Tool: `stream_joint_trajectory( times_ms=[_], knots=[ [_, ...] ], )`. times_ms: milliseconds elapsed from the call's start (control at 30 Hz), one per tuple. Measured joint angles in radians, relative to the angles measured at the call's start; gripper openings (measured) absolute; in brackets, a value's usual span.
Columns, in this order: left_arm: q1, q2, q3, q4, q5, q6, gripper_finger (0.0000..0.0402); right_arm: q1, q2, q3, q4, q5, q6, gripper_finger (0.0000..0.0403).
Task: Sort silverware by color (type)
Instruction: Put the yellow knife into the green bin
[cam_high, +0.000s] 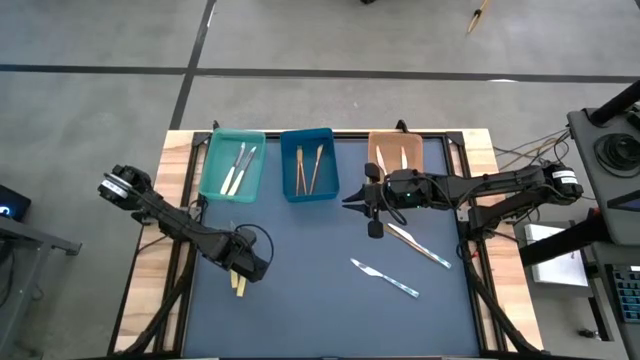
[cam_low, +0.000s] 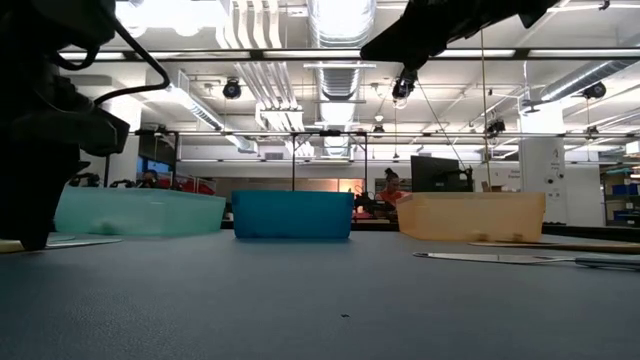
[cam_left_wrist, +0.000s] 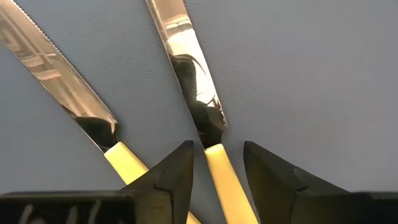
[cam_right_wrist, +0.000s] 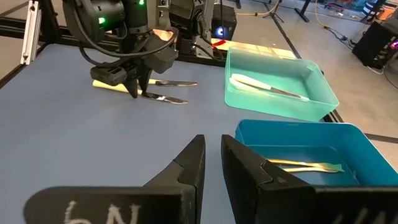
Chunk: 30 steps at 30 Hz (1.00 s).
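Two knives with cream-yellow handles lie flat on the dark mat at the near left (cam_high: 238, 284). My left gripper (cam_left_wrist: 217, 149) is down over them, open. Its fingers stand on either side of one knife's handle (cam_left_wrist: 219, 177), just behind the blade (cam_left_wrist: 189, 74), without touching it. The second knife (cam_left_wrist: 59, 78) lies beside it. My right gripper (cam_right_wrist: 212, 142) hangs above the mat in front of the blue tray (cam_high: 307, 165), its fingers nearly together and empty. A tan-brown handled knife (cam_high: 418, 245) and a pale-blue handled knife (cam_high: 385, 278) lie flat at the right.
Three trays stand in a row at the far edge. The teal one (cam_high: 232, 165) holds cream-handled pieces, the blue one holds three tan-brown pieces, and the orange one (cam_high: 395, 155) holds two pieces. Another pale-blue handled knife lies on the mat, nearer and just right of the middle.
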Motion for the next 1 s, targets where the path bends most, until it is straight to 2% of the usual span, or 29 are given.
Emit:
stream_joint_trajectory(
  times_ms=[633, 1000],
  knots=[
    [0.0, 0.002, -0.001, 0.0, -0.003, -0.019, 0.0012, 0.0, 0.0, 0.0, 0.0, 0.0, 0.0, 0.0043],
    [0.0, 0.0, 0.031, 0.005, 0.005, 0.017, 0.0008, 0.0, 0.0, 0.0, 0.0, 0.0, 0.0, 0.0043]
  ],
)
